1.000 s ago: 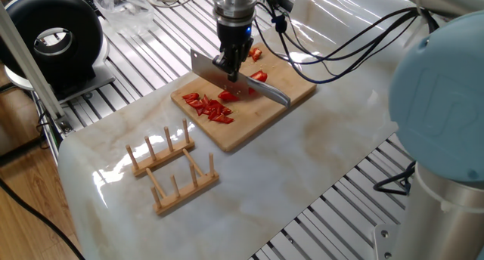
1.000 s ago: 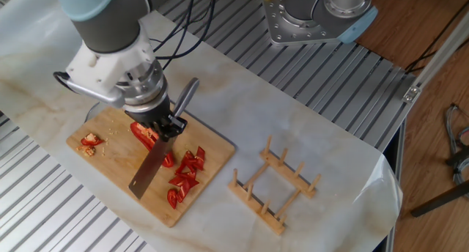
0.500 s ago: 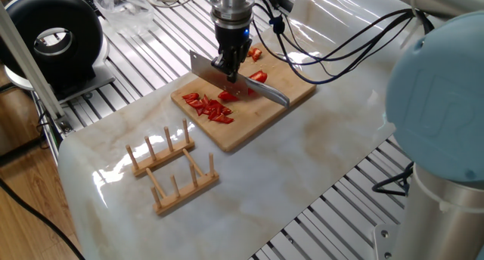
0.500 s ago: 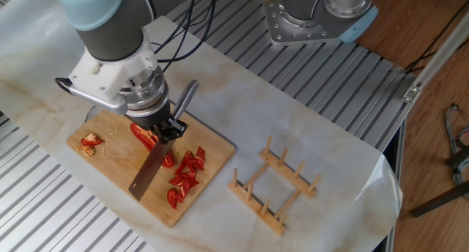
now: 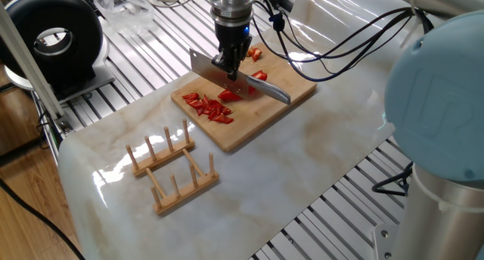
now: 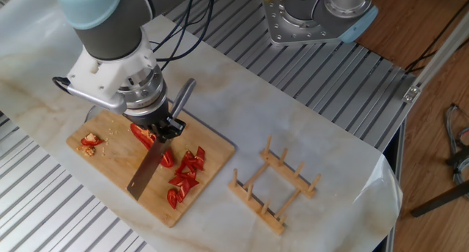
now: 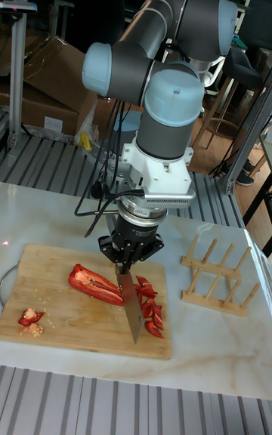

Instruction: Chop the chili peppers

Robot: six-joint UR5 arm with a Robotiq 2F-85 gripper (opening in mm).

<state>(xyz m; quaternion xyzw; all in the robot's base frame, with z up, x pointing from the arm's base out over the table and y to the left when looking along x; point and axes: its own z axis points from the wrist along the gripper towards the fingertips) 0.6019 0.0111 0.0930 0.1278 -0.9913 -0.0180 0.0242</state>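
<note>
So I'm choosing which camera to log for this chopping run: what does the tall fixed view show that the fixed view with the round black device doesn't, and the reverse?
Only the tall view shows most of the arm's grey and blue upper joints, the long uncut chili half unobstructed, and shelving and boxes behind. Only the other shows the round black device and more of the slatted frame around the table. Both share the gripper holding the knife, the cutting board, chopped red bits and wooden rack.
</note>
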